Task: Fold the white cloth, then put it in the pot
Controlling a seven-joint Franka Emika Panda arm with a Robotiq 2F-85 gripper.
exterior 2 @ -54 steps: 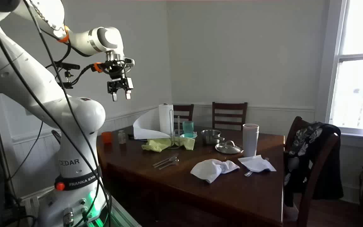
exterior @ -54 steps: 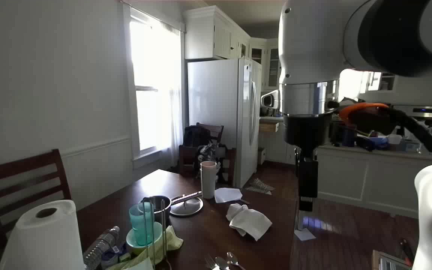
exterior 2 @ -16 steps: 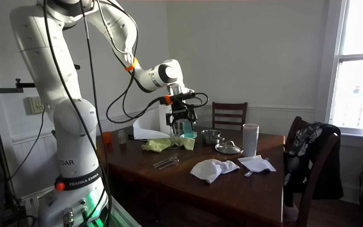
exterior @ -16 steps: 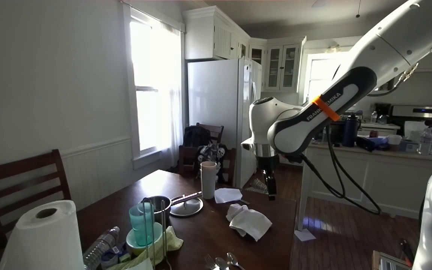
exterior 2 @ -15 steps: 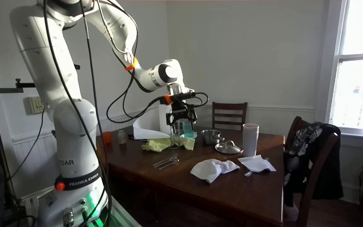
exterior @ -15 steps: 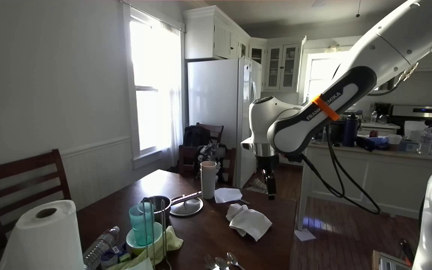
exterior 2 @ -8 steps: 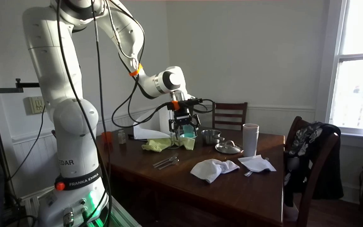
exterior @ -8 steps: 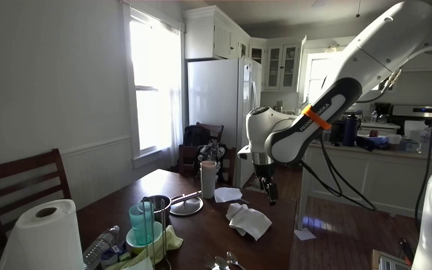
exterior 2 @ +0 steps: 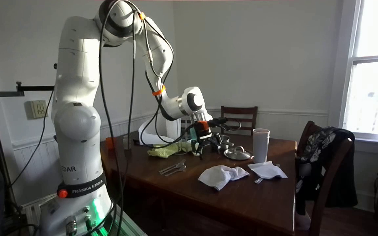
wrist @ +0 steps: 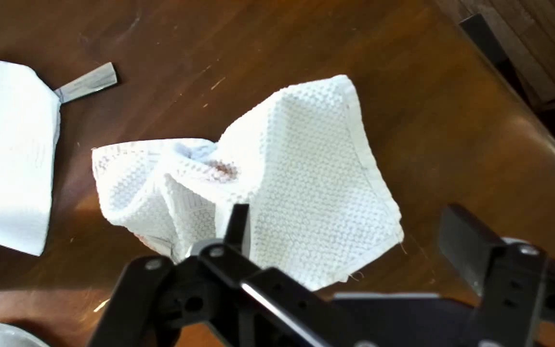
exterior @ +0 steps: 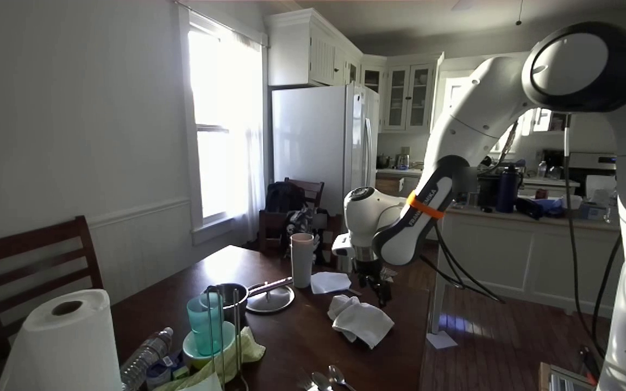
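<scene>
The white cloth (wrist: 316,183) lies crumpled on the dark table, its left part bunched and its right part flatter, with a reddish-brown stain. It shows in both exterior views (exterior: 363,324) (exterior 2: 220,177). My gripper (wrist: 354,231) is open and empty above the cloth. In the wrist view one finger (wrist: 237,226) stands over the cloth and the other finger (wrist: 468,241) over bare table beside its right edge. In an exterior view the gripper (exterior 2: 211,151) hangs above the table, apart from the cloth, and partly hides the steel pot (exterior 2: 225,139). The pot (exterior: 239,297) stands uncovered.
The pot lid (exterior: 272,300) lies beside the pot. A tall white tumbler (exterior 2: 260,146) and a white napkin (exterior 2: 267,170) over cutlery are near the cloth. Loose cutlery (exterior 2: 173,167), a yellow cloth (exterior 2: 163,150), a teal cup (exterior: 204,326) and a paper towel roll (exterior: 68,336) also stand or lie there.
The arm has swung out over the table, and my gripper has come down and closer to the cloth, tilting a little. The gripper stays open. The cloth and pot have not moved.
</scene>
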